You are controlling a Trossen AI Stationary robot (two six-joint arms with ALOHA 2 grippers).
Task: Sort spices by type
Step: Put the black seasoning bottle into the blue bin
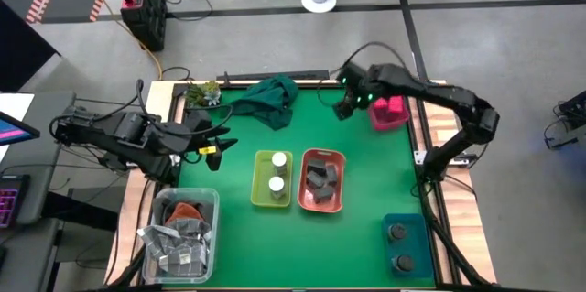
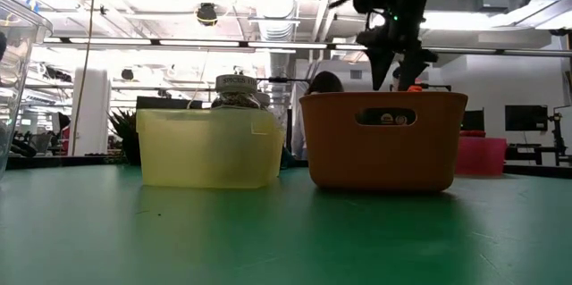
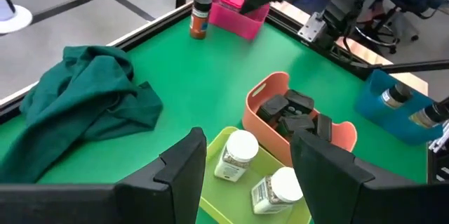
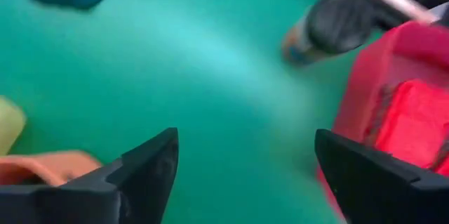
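My right gripper [image 1: 348, 106] hangs open and empty above the mat, just left of the pink bin [image 1: 389, 112]. Its wrist view [image 4: 245, 175] shows a dark-lidded brown jar [image 4: 326, 27] standing beside that bin, with a pink pack [image 4: 414, 119] inside the bin. The jar also shows in the left wrist view [image 3: 200, 17]. Two white-topped jars [image 1: 277, 171] stand in the yellow bin [image 1: 259, 191]. Dark grey packs [image 1: 320, 178] fill the orange bin [image 1: 341, 159]. Two dark round jars [image 1: 399, 246] stand in the teal bin [image 1: 403, 221]. My left gripper [image 1: 209, 141] waits open at the left.
A dark green cloth [image 1: 275, 100] lies bunched at the far edge, with a small plant [image 1: 203, 93] to its left. A clear tub [image 1: 183, 232] of silvery packets stands at the near left corner. Bare green mat [image 1: 366, 200] lies between the bins.
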